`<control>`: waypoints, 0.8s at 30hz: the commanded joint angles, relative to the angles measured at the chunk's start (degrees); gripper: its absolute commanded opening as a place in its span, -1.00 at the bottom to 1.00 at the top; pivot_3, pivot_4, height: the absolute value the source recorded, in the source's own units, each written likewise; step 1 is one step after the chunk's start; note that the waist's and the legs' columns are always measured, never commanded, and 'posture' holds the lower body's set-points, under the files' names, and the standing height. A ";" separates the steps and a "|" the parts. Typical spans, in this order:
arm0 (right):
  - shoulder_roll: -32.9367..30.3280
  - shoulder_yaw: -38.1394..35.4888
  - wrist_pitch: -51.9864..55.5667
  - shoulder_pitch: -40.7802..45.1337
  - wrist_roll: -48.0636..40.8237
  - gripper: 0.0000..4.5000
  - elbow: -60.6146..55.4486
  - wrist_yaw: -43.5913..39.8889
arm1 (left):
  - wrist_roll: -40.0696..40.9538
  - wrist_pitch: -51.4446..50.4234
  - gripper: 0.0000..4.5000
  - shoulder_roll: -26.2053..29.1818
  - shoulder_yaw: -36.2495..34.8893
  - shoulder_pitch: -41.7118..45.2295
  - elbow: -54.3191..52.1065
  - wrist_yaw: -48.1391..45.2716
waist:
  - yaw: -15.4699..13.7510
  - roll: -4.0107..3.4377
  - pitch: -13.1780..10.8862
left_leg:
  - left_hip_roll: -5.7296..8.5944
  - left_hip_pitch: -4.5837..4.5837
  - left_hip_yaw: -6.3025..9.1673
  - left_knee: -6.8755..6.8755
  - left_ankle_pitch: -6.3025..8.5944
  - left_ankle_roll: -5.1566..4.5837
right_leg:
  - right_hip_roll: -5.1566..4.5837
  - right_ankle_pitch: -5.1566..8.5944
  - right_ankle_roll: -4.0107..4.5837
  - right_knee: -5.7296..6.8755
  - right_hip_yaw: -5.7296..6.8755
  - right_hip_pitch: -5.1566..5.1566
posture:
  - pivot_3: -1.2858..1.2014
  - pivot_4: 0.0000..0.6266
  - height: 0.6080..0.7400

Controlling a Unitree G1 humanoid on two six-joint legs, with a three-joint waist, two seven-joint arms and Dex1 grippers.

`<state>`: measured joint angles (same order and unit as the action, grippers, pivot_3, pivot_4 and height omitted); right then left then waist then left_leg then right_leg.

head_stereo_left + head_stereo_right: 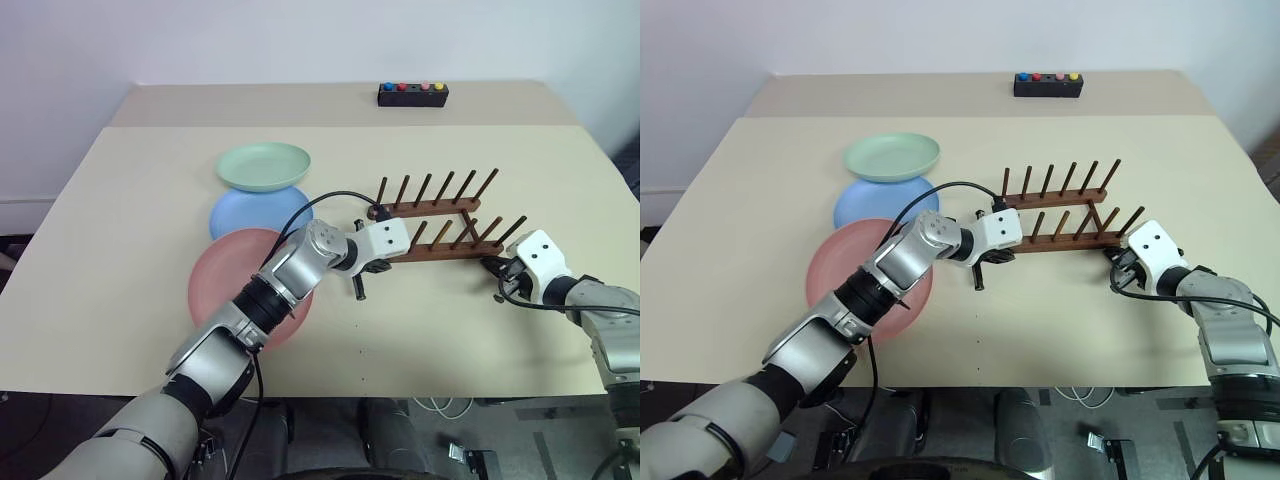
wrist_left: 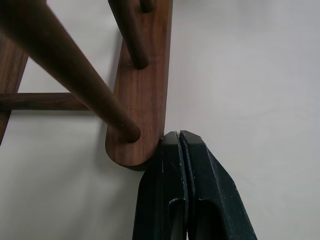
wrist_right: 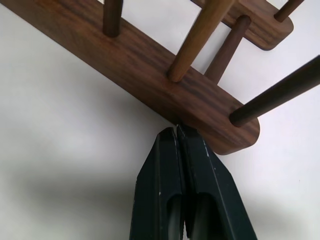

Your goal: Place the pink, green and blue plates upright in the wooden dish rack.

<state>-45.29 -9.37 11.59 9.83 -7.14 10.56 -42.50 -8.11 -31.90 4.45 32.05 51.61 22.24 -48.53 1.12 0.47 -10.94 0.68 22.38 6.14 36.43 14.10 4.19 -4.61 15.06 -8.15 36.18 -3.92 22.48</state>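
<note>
Left end effector (image 2: 181, 142): fingers pressed together, holding nothing; the tips touch the side of the rack's near rail at its rounded end, the end nearer the plates.
Right end effector (image 3: 176, 131): fingers pressed together, holding nothing; the tips touch the outer long edge of the same rail, close to its opposite end.
Wooden dish rack (image 1: 437, 228): dark-brown, two parallel rails joined by crossbars, each with a row of pegs; it lies between the two end effectors, one at each end of the near rail, flat on the surface with no plate in it.
Pegs (image 1: 445, 186): all stand straight up from the rails.
Pink plate (image 1: 225, 285): flat on the surface under the left arm, behind that end effector, partly covered by the arm.
Blue plate (image 1: 250, 212): just beyond the pink plate, away from the left end effector, its edges overlapped by the two others.
Green plate (image 1: 264, 165): farthest of the three from the left end effector, resting on the blue plate's far edge.
Surface (image 1: 130, 240): beige, carrying rack and plates.
Black box (image 1: 412, 94): small, with coloured buttons, at the far edge, well apart from both end effectors.
</note>
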 commanded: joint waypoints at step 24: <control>1.74 1.90 -5.17 6.66 2.12 -0.98 5.28 1.64 | -0.66 2.62 -1.00 -0.24 -5.30 3.58 6.76 6.20 | 0.01 -0.01 0.00 | 0.01 0.01 0.00 -0.02 0.00 0.00 | 0.00 -0.01 -0.01 0.00 0.00 0.02 | 0.03 -0.52 0.91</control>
<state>-43.62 -7.09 7.50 15.29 -5.21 16.15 -41.36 -8.26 -29.78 4.30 27.94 54.08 29.24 -43.12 1.13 0.47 -10.94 0.68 22.39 6.14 36.41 14.10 4.20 -4.61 15.05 -8.16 36.18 -3.92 22.51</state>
